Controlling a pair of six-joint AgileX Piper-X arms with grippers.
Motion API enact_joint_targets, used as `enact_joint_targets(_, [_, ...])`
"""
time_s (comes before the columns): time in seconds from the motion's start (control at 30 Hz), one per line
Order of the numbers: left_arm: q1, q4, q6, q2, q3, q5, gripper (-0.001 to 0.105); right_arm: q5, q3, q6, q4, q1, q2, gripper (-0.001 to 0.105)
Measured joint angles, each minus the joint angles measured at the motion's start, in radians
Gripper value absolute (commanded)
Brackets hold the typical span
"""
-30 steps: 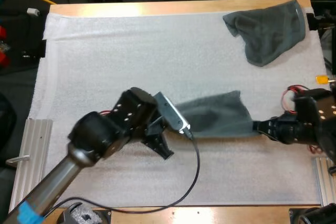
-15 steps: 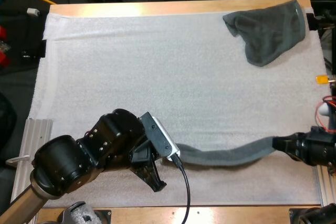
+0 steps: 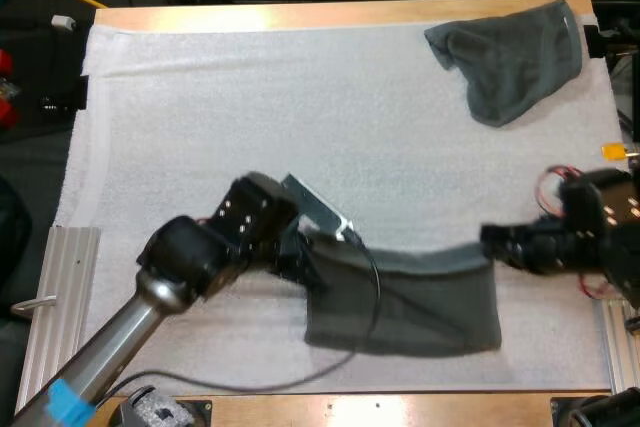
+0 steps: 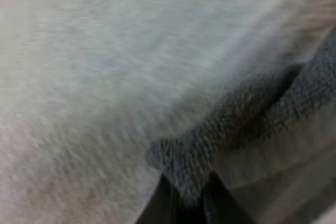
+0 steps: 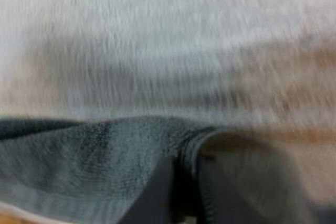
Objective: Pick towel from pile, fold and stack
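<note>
With 1 towel (image 3: 410, 307) pinched at 2 corners by the left gripper (image 3: 312, 247) and right gripper (image 3: 488, 240), folding looks barely begun, and the crumpled towel (image 3: 510, 57) at upper right waits.

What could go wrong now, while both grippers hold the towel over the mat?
1. The left gripper and the right gripper pinch the towel only at its upper corners; a corner may slip out if they pull apart.
2. The towel's lower edge lies near the front edge of the mat, so pulling it nearer might drag it off.
</note>
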Motion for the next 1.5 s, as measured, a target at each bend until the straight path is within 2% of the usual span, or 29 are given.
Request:
enact_joint_targets(0.17, [0.125,-0.145,0.031,0.113,0.002,0.047,0.002,0.034,0.002,0.117,-0.285,0.0,0.194,0.0])
enact_joint_targets(0.33, [0.214,-0.268,0.029,0.229,0.002,0.09,0.002,0.103,0.002,0.221,-0.453,0.0,0.312,0.0])
enact_joint_targets(0.47, [0.259,-0.326,0.029,0.305,0.002,0.14,0.004,0.118,0.002,0.261,-0.522,0.0,0.371,0.0])
enact_joint_targets(0.8, [0.283,-0.42,0.018,0.46,0.002,0.14,0.031,0.119,0.002,0.271,-0.62,0.0,0.495,0.001])
enact_joint_targets(0.87, [0.283,-0.433,0.017,0.485,0.002,0.14,0.036,0.119,0.002,0.283,-0.649,0.0,0.518,0.009])
enact_joint_targets(1.0, [0.283,-0.442,0.014,0.507,0.002,0.14,0.046,0.119,0.003,0.325,-0.733,0.0,0.551,0.043])
enact_joint_targets(1.1, [0.283,-0.467,0.014,0.507,-0.004,0.14,0.05,0.119,0.005,0.331,-0.832,0.0,0.566,0.058])
enact_joint_targets(1.27, [0.283,-0.438,0.024,0.496,-0.035,0.14,0.05,0.119,0.002,0.317,-0.961,0.0,0.56,0.059])
enact_joint_targets(1.37, [0.283,-0.398,0.057,0.458,-0.051,0.136,0.05,0.119,0.0,0.261,-0.963,0.0,0.534,0.059])
enact_joint_targets(1.5, [0.283,-0.357,0.076,0.364,-0.052,0.109,0.05,0.119,0.0,0.203,-0.889,0.0,0.454,0.059])
